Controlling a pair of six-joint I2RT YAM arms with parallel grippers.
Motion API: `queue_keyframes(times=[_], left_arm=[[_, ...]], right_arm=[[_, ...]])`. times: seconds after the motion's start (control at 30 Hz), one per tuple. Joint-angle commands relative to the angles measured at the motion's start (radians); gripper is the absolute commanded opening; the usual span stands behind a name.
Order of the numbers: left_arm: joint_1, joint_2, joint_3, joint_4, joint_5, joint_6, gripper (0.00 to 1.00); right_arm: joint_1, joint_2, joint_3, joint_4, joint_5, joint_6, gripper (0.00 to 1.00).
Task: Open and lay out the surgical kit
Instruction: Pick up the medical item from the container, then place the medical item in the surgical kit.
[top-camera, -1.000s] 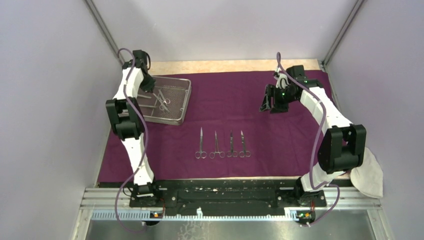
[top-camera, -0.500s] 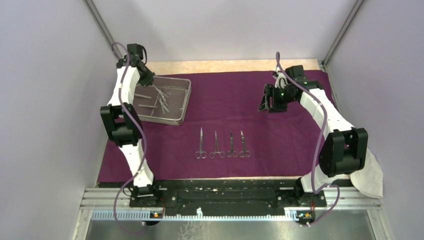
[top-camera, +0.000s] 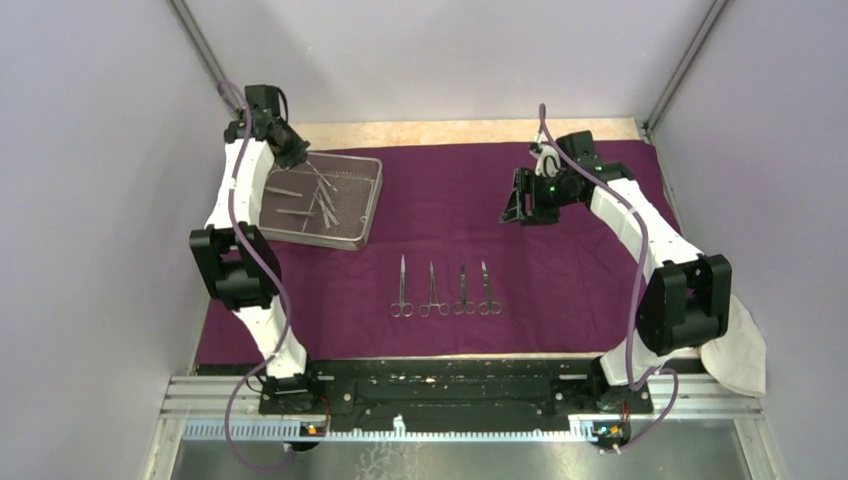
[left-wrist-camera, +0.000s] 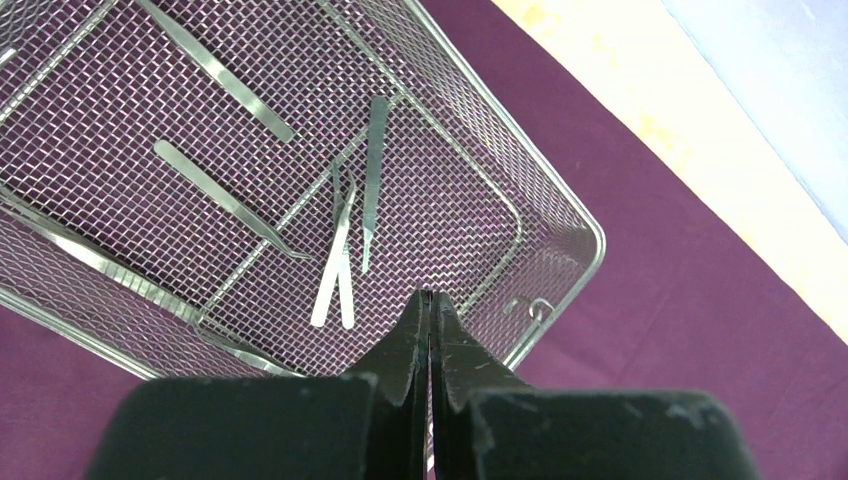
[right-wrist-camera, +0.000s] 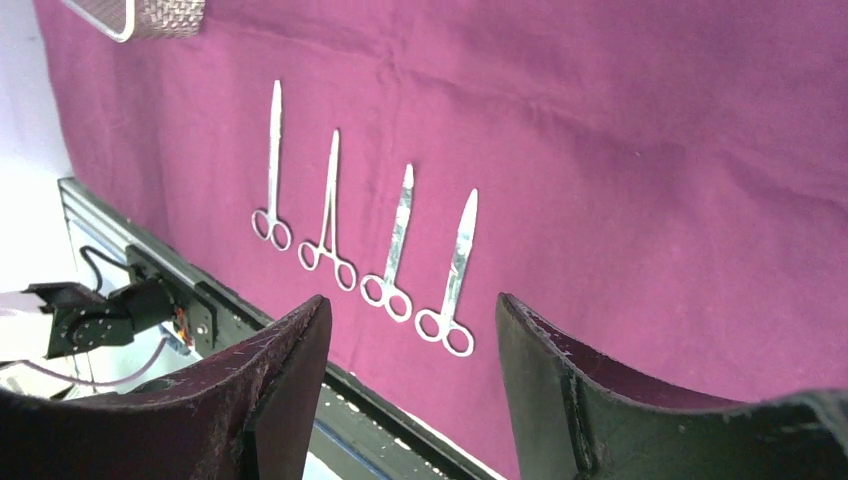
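Top external view shows the dark purple cloth wrap (top-camera: 560, 270) spread flat across the tabletop (top-camera: 450, 132). The wire-mesh tray (top-camera: 365, 215) sits on the wrap's far left corner. Four scissor-like instruments (top-camera: 445, 290) lie in a neat row near the middle of the wrap, ring handles toward the arm bases and tips pointing away, side by side without touching. Several tweezers (left-wrist-camera: 340, 260) lie loose in the tray, some crossing one another.

The left hand (left-wrist-camera: 430, 300) hangs over the far end of the tray. Its fingers are pressed together, with a slim instrument between them. The right hand (right-wrist-camera: 410, 300) is raised above the right half of the wrap, well apart from the row of instruments. Its fingers are spread partway and hold nothing. A white cloth (top-camera: 735, 350) lies crumpled off the wrap's right edge, beside the right arm.
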Motion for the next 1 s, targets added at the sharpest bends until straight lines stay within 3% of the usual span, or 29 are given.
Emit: queue_keyframes(times=[0.0, 0.23, 0.4, 0.47, 0.67, 0.97], left_arm=[[-0.032, -0.115, -0.020, 0.057, 0.036, 0.049, 0.00], [-0.081, -0.202, -0.063, 0.064, 0.036, 0.069, 0.00], [-0.082, -0.266, -0.135, 0.121, 0.132, 0.097, 0.00], [-0.082, -0.305, -0.183, 0.172, 0.222, 0.135, 0.00], [-0.126, -0.525, -0.473, 0.528, 0.595, 0.170, 0.00], [-0.224, -0.669, -0.710, 0.785, 0.967, -0.013, 0.00]], right_arm=[[0.031, -0.017, -0.003, 0.080, -0.075, 0.043, 0.62], [0.098, 0.047, 0.031, 0.178, -0.148, 0.111, 0.62], [0.152, 0.100, 0.100, 0.209, -0.181, 0.128, 0.62], [0.165, 0.112, 0.123, 0.222, -0.206, 0.128, 0.62], [0.168, 0.106, 0.148, 0.269, -0.296, 0.133, 0.62], [0.171, 0.078, 0.147, 0.473, -0.506, 0.245, 0.65]])
